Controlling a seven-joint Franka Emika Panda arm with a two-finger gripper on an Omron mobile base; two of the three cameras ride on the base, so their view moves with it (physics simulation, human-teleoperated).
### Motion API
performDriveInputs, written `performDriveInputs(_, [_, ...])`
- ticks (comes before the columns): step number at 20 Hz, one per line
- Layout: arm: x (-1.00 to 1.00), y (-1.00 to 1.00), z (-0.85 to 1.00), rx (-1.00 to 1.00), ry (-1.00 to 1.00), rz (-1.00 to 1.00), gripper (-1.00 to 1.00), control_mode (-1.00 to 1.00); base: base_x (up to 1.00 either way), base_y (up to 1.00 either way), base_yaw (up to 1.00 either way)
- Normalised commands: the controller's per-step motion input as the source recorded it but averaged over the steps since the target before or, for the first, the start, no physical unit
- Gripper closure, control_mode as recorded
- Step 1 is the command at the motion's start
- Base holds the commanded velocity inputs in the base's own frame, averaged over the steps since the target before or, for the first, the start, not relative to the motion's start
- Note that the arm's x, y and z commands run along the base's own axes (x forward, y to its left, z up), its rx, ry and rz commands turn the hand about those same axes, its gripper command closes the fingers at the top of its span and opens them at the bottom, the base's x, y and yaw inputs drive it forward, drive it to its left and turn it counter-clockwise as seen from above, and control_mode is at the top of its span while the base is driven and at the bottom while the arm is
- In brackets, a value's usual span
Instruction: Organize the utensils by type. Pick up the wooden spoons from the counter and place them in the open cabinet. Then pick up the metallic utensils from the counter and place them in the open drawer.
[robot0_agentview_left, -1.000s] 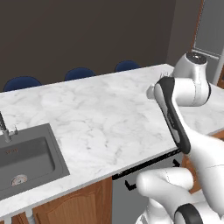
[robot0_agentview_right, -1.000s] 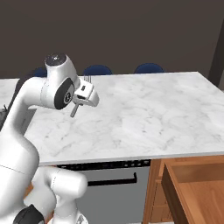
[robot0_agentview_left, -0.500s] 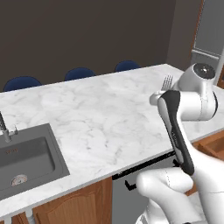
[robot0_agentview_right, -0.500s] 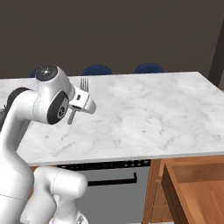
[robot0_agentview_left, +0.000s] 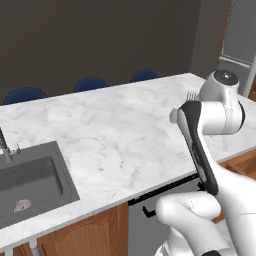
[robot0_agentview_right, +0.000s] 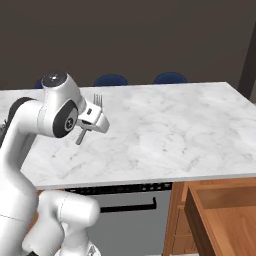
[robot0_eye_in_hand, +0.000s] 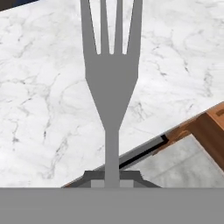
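So the white arm's two-finger gripper (robot0_agentview_right: 95, 121) is clamped on the handle of the grey four-tined metal fork (robot0_eye_in_hand: 111, 83), tines sticking up, carried above the white grey-veined marble counter (robot0_agentview_right: 165, 135). Compared with a second ago the hand has barely moved, just dipped slightly over the same spot on the counter, still away from the open reddish-brown wooden drawer (robot0_agentview_right: 227, 217) below its right corner. Looks to me like the fork's meant to go there, still needs carrying over, lowering and letting go.
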Motion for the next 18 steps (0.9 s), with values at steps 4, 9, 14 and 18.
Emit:
performDriveInputs(4, [0.00, 0.00, 0.00, -0.01, 0.09, -0.02, 1.00, 1.00, -0.02, 0.00, -0.03])
performDriveInputs(9, [0.00, 0.00, 0.00, 0.00, 0.00, 0.00, 1.00, 1.00, -0.47, 0.00, -0.08])
performDriveInputs(14, [0.00, 0.00, 0.00, 0.00, 0.00, 0.00, 1.00, 1.00, -0.53, 0.00, -0.11])
performDriveInputs(18, [0.00, 0.00, 0.00, 0.00, 0.00, 0.00, 1.00, 1.00, -0.38, 0.00, -0.14])
